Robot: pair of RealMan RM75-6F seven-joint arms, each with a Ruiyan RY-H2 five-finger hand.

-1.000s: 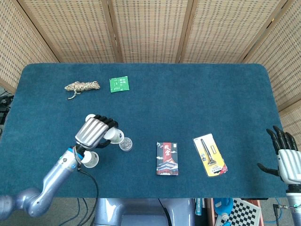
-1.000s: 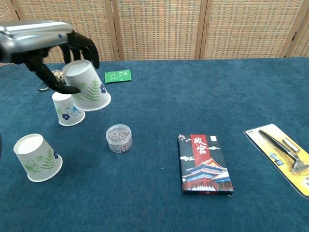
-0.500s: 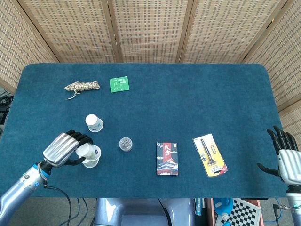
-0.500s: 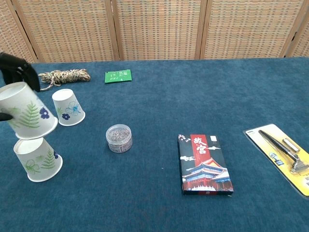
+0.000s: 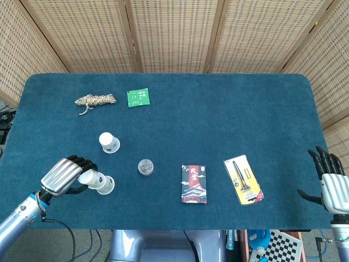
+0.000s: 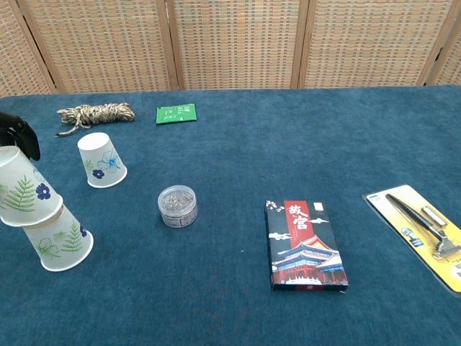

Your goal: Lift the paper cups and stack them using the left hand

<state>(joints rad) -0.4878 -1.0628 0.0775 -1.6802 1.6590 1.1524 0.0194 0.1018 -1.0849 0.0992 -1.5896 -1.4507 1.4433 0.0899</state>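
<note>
chest view: left hand [image 6: 19, 137] mostly cut off behind held cup [image 6: 23, 189]

Bare blue cloth lies wide across the far right. Near left, an upturned blue-flowered paper cup [image 6: 102, 160] and round clear-lidded tin [image 6: 177, 205] crowd passage.

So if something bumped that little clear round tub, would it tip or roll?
The round tub looks squat with a flat base, so it would probably slide rather than tip. It seems packed with small metal bits, so likely heavy for its size.
</note>
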